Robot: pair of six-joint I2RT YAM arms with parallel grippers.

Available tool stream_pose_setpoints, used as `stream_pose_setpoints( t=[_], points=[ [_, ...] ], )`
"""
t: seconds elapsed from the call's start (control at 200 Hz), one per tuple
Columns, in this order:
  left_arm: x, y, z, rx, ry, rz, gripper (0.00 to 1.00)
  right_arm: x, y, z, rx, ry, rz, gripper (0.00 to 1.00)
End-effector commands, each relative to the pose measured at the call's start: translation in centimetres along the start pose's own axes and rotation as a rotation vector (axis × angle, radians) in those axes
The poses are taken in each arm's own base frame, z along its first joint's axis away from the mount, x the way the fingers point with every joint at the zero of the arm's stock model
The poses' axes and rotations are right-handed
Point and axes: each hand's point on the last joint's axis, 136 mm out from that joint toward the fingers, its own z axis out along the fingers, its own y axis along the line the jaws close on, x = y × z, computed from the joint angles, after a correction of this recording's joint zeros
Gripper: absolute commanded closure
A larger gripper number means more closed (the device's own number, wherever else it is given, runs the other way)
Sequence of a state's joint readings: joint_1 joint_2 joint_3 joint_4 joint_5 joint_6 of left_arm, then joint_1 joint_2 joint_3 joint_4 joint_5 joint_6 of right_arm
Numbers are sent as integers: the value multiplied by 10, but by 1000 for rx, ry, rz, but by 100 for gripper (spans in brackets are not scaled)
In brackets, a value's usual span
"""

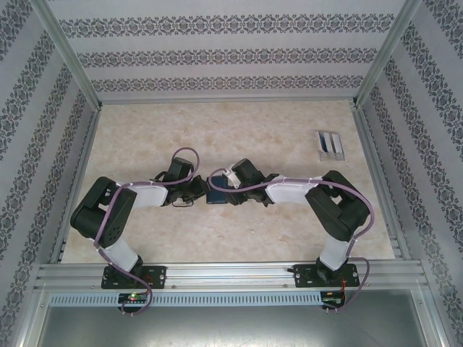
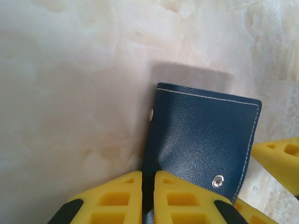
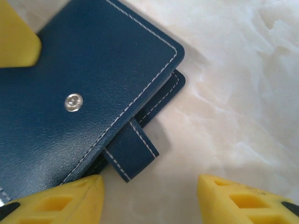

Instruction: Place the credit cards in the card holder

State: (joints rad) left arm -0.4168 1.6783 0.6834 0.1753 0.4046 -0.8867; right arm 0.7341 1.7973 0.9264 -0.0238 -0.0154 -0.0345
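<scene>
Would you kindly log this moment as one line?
left gripper: shut on wallet | right gripper: open at strap

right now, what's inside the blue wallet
The wallet is folded over. Beneath its cover only the edge of a lower blue layer and a strap tab show; whether cards are inside is hidden.

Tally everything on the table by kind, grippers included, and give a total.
Wallet: 1
Card case, contents too small to count: 1
Grippers: 2, left gripper and right gripper
Total: 4
</scene>
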Motion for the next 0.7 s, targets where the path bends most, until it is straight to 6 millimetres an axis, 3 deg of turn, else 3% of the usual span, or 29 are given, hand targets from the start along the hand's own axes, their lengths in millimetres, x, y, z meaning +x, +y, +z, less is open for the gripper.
stream_pose_setpoints(
  t=[0.0,0.095,0.35,0.694],
  points=[
    [46,74,10,-255,135,-43,89,-13,-20,10,82,2,-100,46],
    [45,73,10,-261,144,-25,88,-26,-15,11,54,-64,-77,47],
    [45,83,5,-320,148,24,89,-53,-18,16,49,-229,14,65],
    [44,93,-1,-367,128,63,90,-58,-38,9,17,-329,172,87]
  ],
)
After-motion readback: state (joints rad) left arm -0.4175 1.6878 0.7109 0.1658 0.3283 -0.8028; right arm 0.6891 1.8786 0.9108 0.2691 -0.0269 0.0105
